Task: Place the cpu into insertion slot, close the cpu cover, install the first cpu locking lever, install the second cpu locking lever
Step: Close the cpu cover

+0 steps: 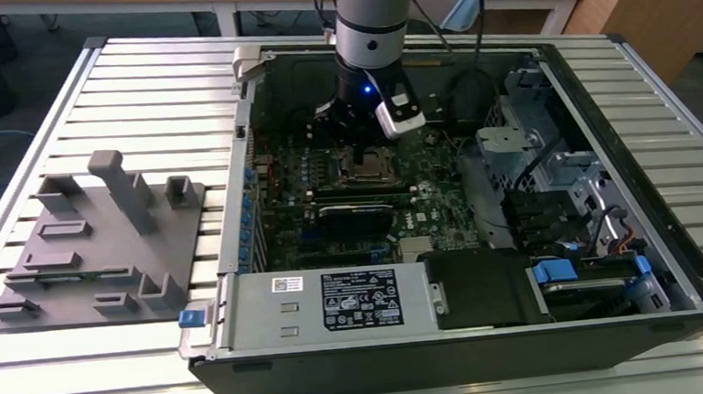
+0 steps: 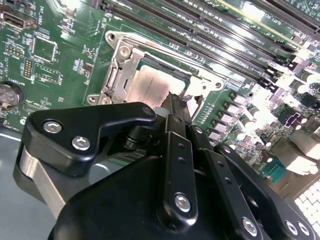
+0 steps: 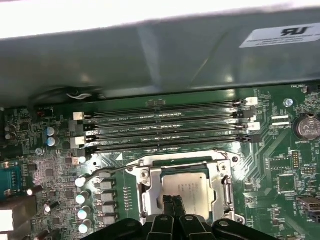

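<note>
The cpu lies flat in the insertion slot, pale metal face up. The cpu cover lies down around it, and the chip shows through its square cut-out. In the second wrist view the cover frames the chip the same way. A thin locking lever runs along one side of the socket. My gripper hangs just over the near edge of the chip, fingers together with nothing between them. In the exterior view the gripper stands over the socket inside the open case.
Long black memory slots run beside the socket toward the case wall. A labelled power supply box fills the case's near side, with drive cages and cables at the exterior view's right. A grey fixture block sits outside the case at that view's left.
</note>
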### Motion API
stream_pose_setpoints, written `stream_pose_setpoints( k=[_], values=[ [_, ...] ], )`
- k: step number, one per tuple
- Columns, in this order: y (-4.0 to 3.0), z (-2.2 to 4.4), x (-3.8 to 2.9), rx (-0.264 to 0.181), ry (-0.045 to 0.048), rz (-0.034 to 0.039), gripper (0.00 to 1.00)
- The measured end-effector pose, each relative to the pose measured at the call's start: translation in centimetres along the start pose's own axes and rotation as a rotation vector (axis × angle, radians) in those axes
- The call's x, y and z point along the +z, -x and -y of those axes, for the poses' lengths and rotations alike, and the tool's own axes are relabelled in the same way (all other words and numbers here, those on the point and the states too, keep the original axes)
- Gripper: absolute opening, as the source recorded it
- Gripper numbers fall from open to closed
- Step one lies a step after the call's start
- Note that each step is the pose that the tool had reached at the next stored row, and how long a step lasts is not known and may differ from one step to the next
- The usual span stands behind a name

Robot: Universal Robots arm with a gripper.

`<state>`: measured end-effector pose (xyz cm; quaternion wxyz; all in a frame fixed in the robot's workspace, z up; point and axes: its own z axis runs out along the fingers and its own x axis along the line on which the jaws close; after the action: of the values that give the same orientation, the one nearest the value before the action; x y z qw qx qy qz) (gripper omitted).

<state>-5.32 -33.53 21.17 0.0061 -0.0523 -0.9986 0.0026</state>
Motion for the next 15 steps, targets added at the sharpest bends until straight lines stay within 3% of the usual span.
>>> stream_pose_setpoints(
  k=[4, 8, 12, 15],
  values=[
    [-0.24, 0.03, 0.21, 0.000, 0.0005, 0.0069, 0.10],
    [-0.32, 0.04, 0.25, 0.000, 0.0007, 0.0093, 0.10],
    [-0.36, 0.04, 0.39, -0.011, 0.0021, 0.0205, 0.10],
    [-0.63, 0.07, 0.47, -0.013, 0.0026, 0.0248, 0.10]
  ],
)
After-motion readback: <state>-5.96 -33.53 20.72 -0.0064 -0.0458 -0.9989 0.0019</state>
